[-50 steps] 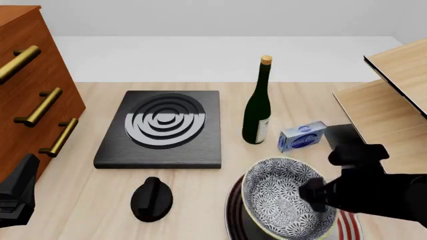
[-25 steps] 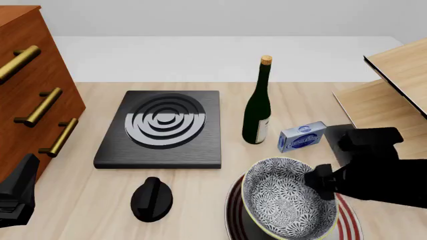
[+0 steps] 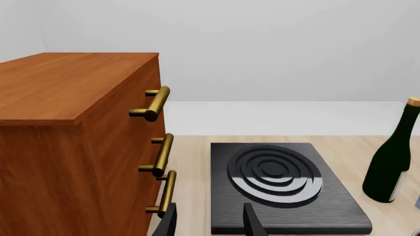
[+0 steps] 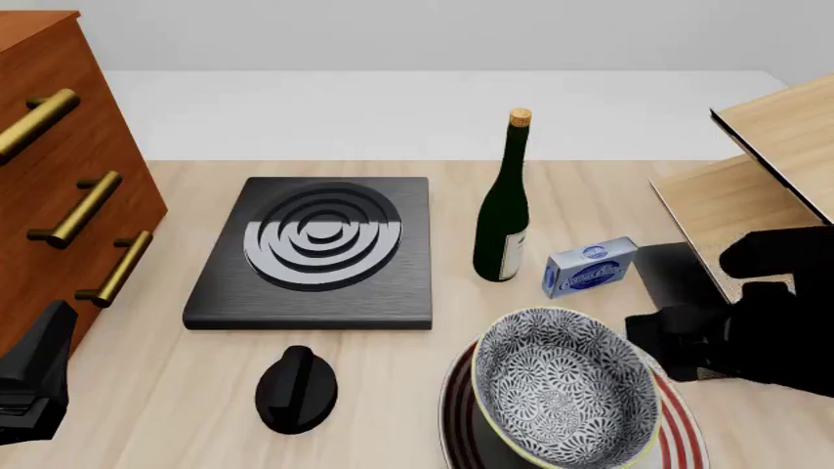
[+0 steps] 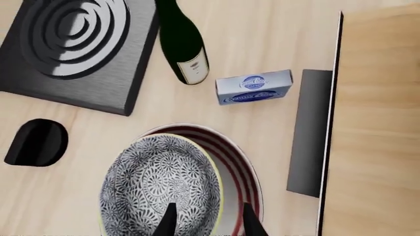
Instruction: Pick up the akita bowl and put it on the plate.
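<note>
Since the akita bowl (image 4: 563, 384) is sitting in the plate (image 4: 681, 436), a bit toward 10 o'clock, the right pincer (image 5: 204, 220) is hanging released above it, so I'm guessing only retreating is left. Left pincer (image 3: 208, 223) is idling open.

The akita bowl (image 4: 563, 387), blue-grey floral with a yellowish rim, sits upright on the red-ringed white plate (image 4: 681, 436).
</note>
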Tool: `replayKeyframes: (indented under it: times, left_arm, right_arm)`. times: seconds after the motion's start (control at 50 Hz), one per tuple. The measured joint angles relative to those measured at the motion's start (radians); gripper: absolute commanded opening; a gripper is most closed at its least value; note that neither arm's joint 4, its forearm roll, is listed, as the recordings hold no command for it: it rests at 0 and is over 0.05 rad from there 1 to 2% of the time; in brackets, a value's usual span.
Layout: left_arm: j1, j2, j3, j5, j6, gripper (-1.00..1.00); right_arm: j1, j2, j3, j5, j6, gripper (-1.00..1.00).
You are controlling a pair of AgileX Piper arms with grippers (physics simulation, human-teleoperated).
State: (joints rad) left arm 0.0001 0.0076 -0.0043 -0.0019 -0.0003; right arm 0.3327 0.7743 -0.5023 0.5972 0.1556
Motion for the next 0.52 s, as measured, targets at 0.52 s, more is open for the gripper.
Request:
replayKeyframes:
  times: [0.52]
  left_arm:
    - [0.000, 0.000, 0.000, 0.000, 0.000, 1.00]
  right_arm:
    - [0.035, -0.246, 0.079, 0.016, 0.011, 1.00]
